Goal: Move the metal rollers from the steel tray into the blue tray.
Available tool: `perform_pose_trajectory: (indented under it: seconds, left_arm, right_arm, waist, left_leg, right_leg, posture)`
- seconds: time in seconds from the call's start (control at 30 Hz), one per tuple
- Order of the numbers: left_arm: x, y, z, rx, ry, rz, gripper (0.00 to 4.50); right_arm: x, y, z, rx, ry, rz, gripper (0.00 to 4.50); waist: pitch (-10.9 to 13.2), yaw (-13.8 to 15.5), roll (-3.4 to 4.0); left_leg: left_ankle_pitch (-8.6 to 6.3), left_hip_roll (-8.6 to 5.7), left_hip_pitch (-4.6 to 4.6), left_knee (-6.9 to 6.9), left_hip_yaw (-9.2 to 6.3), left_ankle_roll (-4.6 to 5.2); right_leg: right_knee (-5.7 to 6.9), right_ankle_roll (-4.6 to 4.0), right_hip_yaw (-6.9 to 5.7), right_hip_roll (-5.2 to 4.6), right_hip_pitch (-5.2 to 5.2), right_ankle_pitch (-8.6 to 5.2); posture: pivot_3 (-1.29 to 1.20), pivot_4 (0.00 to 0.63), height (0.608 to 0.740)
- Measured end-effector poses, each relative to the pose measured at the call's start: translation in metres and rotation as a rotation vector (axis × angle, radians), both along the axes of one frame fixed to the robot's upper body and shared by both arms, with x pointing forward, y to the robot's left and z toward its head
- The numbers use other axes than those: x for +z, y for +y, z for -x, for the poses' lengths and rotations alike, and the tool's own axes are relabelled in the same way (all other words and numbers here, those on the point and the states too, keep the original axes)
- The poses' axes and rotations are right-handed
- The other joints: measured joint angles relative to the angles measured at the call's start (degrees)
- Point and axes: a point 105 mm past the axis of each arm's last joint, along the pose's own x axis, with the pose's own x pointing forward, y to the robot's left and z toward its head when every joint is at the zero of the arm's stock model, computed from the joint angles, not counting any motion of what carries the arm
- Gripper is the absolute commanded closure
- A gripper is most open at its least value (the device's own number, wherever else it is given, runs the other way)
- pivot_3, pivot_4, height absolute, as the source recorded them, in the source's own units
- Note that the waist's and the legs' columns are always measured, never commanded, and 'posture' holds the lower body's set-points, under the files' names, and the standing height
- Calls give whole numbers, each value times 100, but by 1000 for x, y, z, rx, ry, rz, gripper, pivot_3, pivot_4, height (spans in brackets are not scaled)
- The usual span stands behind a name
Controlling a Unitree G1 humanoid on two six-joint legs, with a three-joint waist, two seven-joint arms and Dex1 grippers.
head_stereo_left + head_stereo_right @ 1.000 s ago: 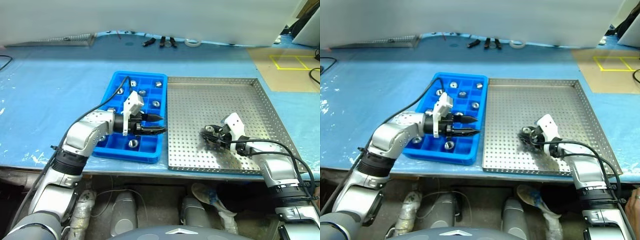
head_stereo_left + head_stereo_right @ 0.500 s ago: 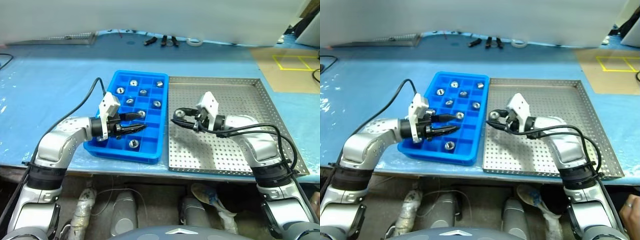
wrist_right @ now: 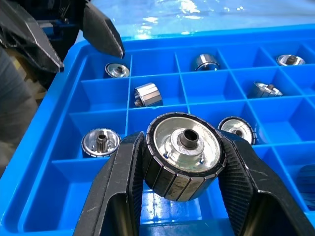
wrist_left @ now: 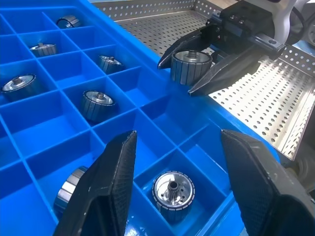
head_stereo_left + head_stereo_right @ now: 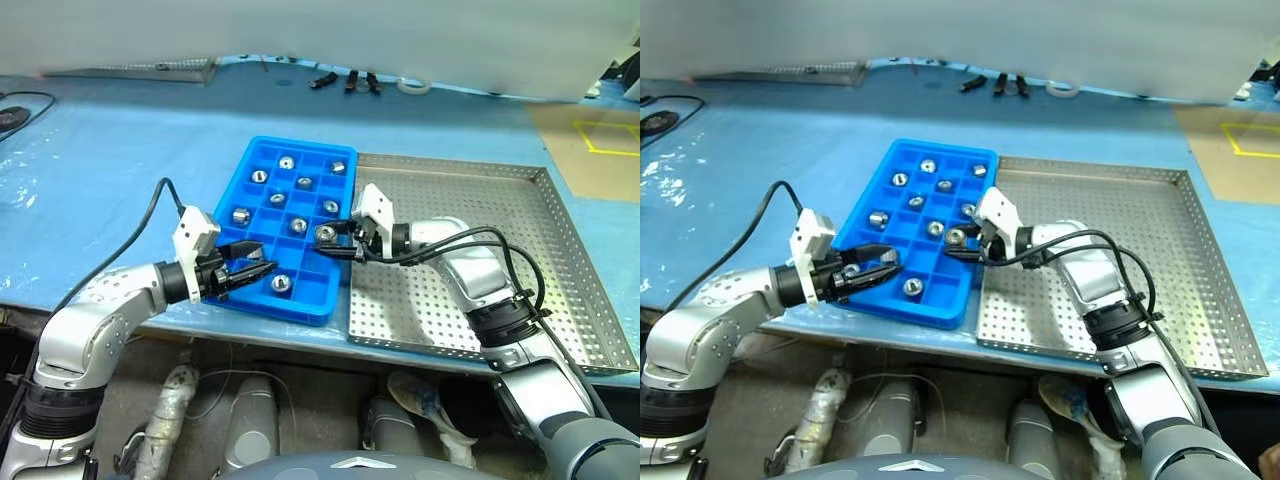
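Right gripper [image 5: 333, 240] holds a roller [image 3: 184, 154] over the blue tray [image 5: 262, 289].
Left gripper [image 5: 252, 274] – fingers apart, empty – at the tray's near edge.

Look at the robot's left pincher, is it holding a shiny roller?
No, the left gripper is open and empty above the blue tray.

Two trays set side by side on the table sheet

The blue tray [image 5: 290, 225] is placed at 9 o'clock of the steel tray [image 5: 500, 270], touching it; rollers [image 5: 299, 225] are lodged in separate compartments, and tools [image 5: 345, 80] are laid at 12 o'clock, well apart.
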Motion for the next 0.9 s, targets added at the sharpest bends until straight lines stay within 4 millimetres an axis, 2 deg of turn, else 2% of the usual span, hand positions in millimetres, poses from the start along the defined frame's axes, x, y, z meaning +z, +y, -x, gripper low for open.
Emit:
perform_pose_trajectory:
  seconds: [0.03,0.23,0.47,0.6,0.7,0.8,0.9]
  left_arm:
    - [0,0,0,1,1,2,1674]
    - [1,0,0,5,0,5,1674]
    - [6,-4,-4,-20,-15,6,1674]
    - [9,-6,-11,-24,-19,10,1674]
    - [14,-13,-24,-34,-48,19,1674]
    - [18,-26,-40,-48,-81,36,1674]
    - [15,-38,-50,-71,-87,46,1674]
  right_arm:
    - [-1,0,0,3,2,3,2741]
    - [-6,1,5,24,31,6,725]
    - [-6,1,0,-27,11,7,725]
    - [5,-8,-2,-71,-10,-24,725]
    - [20,-24,-8,-155,-46,-51,725]
    - [36,-49,-12,-271,-78,-97,725]
    - [32,-71,-9,-372,-46,-133,725]
  waist:
    - [0,4,0]
    - [0,3,0]
    - [0,-4,0]
    - [0,-11,0]
    - [0,2,0]
    - [-1,-15,-2]
    - [-2,-55,-3]
  left_leg:
    - [0,0,-2,0,0,0]
    - [2,0,0,0,-2,-4]
    - [6,-1,1,6,-3,-10]
    - [8,-1,3,15,-3,-12]
    - [9,-3,2,26,-3,-14]
    - [9,-5,4,49,-2,-14]
    - [11,-3,6,51,-1,-17]
  right_leg:
    - [0,0,-1,0,-1,0]
    - [4,0,-1,0,0,0]
    - [17,1,0,0,-2,0]
    - [27,1,3,1,-2,0]
    - [40,1,3,0,-2,0]
    - [50,3,12,0,3,1]
    - [53,4,18,0,1,1]
  posture:
    - [257,150,740]
    - [244,150,740]
    - [183,150,740]
    - [135,150,740]
    - [93,150,740]
    - [38,150,740]
    - [-17,150,740]
